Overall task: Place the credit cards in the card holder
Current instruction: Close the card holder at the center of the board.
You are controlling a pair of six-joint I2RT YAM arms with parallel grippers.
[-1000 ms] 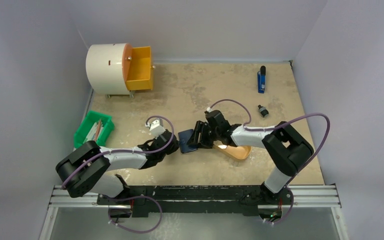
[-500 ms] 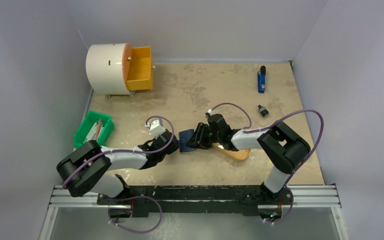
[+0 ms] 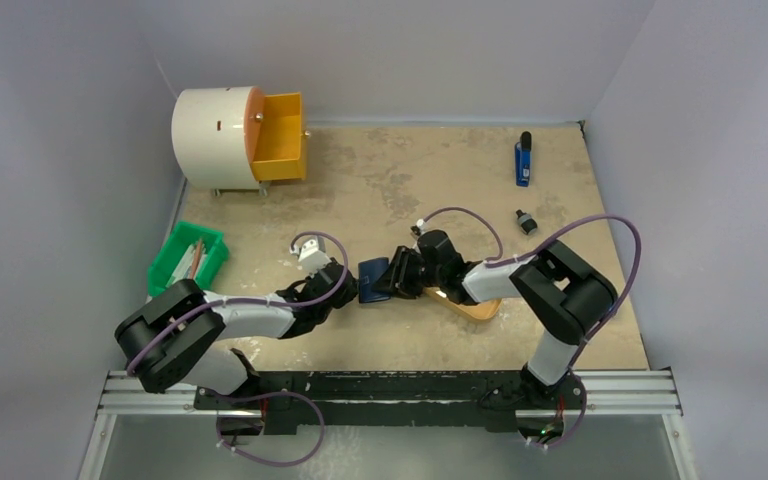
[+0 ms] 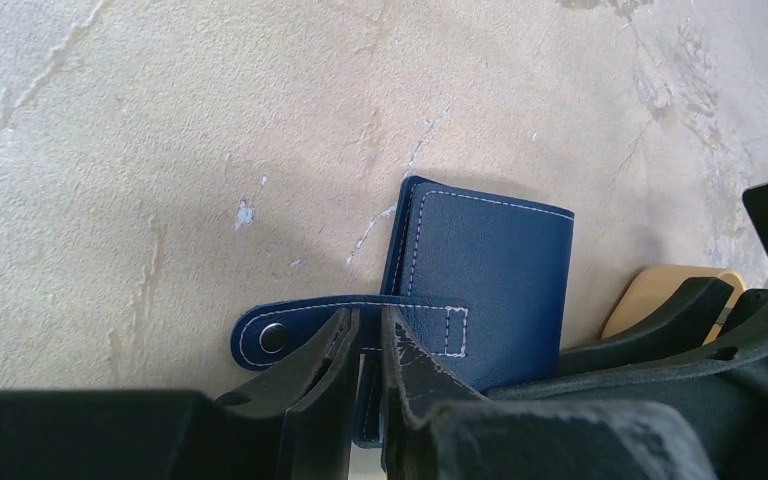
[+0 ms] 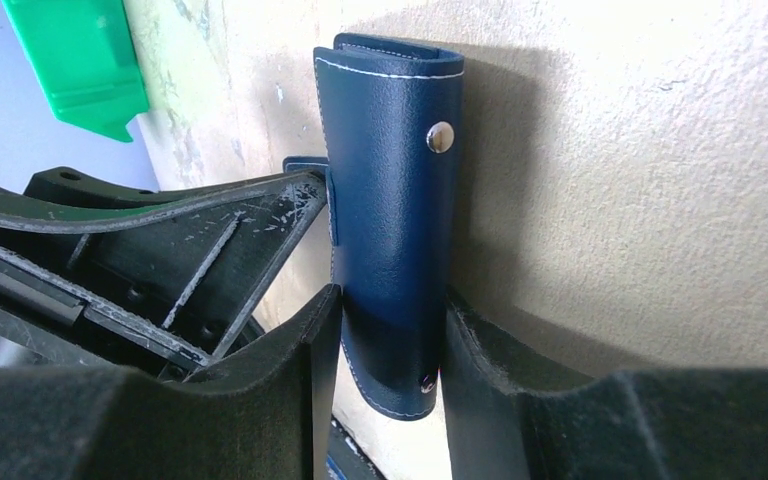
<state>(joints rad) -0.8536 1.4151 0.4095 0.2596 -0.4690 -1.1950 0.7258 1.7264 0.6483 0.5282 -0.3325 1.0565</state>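
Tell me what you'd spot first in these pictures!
Two black robot arms meet in the middle of the table, where the left claw and the right claw both pinch the same folded navy card holder. At the far left corner stands a big white drum with its orange drawer pulled open. A bright green bin sits by the left edge.

- Our left arm (image 3: 250,318) and right arm (image 3: 500,272) reach low and inward, wrists facing each other.
- Our left gripper (image 4: 365,335) pinches the card holder (image 4: 490,270) at its strap, jaws nearly together.
- Our right gripper (image 5: 390,320) clasps it, one finger on each face.
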